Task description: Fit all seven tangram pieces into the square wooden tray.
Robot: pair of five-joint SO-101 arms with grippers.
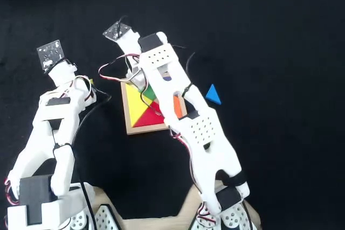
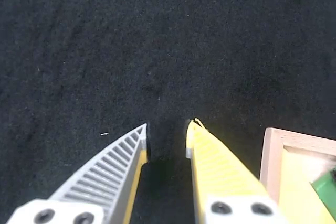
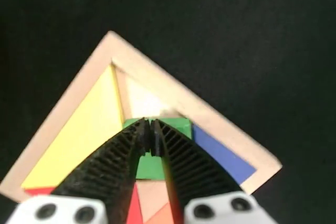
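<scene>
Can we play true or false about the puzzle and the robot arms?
1. A blue triangle lies on the black cloth, outside the tray. True.
2. The yellow piece lies on the cloth. False: it sits inside the tray.
3. The right gripper is over the green piece, with its fingers together. True.
4. The left gripper holds a piece. False: it is open and empty, over the cloth beside the tray.
5. The tray is full. False: a bare wood patch shows next to the green piece.
</scene>
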